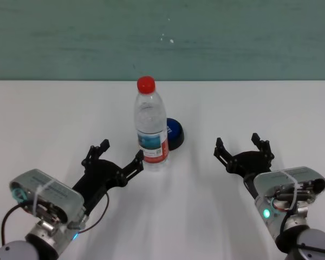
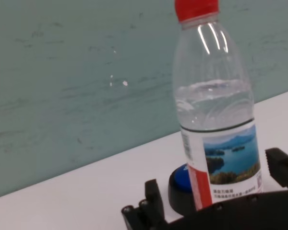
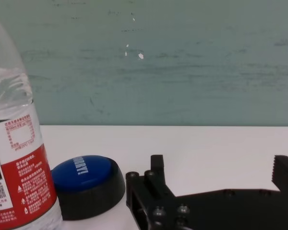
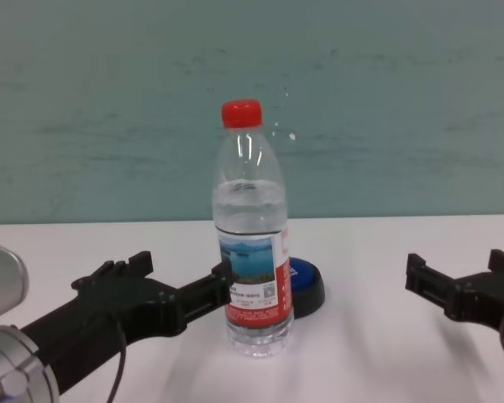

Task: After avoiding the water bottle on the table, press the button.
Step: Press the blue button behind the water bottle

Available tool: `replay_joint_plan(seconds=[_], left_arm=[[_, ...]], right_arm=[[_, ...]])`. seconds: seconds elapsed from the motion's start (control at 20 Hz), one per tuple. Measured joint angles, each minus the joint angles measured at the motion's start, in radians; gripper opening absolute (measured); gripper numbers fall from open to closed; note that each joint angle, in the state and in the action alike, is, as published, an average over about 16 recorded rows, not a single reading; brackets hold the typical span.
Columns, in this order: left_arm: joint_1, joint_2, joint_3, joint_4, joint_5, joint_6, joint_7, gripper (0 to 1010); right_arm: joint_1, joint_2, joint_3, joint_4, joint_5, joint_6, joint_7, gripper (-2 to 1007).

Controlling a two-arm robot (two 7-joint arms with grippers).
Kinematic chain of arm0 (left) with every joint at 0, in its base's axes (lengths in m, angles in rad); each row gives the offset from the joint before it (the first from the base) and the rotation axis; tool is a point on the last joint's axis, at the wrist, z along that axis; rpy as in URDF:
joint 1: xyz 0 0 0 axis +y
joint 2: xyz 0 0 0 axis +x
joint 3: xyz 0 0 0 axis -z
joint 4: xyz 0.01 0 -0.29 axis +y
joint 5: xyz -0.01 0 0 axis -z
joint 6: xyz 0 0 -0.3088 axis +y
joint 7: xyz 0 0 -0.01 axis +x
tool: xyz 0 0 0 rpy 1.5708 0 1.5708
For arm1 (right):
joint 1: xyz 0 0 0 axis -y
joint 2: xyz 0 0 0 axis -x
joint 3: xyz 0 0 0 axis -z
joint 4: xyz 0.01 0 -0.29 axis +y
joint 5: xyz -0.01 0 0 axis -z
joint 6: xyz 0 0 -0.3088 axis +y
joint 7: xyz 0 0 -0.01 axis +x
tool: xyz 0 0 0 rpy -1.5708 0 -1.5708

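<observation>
— Bottle first: where does it stand?
— Water bottle stands upright mid-surface, red cap on, water filling most of it.
— Button?
— Button sits just behind it, toward the far edge.
— Hands?
— Left hand spread apart, 1 fingertip just beside the bottle. Right hand also spread, well apart.

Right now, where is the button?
In the head view the button sits near the table's middle, just behind and right of the water bottle, farther out than both open grippers.
</observation>
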Motion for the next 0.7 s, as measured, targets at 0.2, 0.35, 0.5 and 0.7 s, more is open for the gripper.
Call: replay_joint_plan(seconds=[0.2, 0.35, 0.5, 0.7], left_arm=[[-0.003, -0.003, 0.000, 0.003, 0.000, 0.002, 0.001, 1010], [-0.004, -0.004, 0.000, 0.004, -0.001, 0.003, 0.002, 1010], [-0.004, -0.004, -0.002, 0.004, -0.002, 0.004, 0.002, 1010], [-0.002, -0.003, -0.004, 0.002, -0.005, 0.006, 0.001, 1010]], right_arm=[[0.000, 0.000, 0.000, 0.000, 0.000, 0.000, 0.000, 1004], [0.000, 0.000, 0.000, 0.000, 0.000, 0.000, 0.000, 1004], [0.000, 0.000, 0.000, 0.000, 0.000, 0.000, 0.000, 1004], [0.000, 0.000, 0.000, 0.000, 0.000, 0.000, 0.000, 1004]])
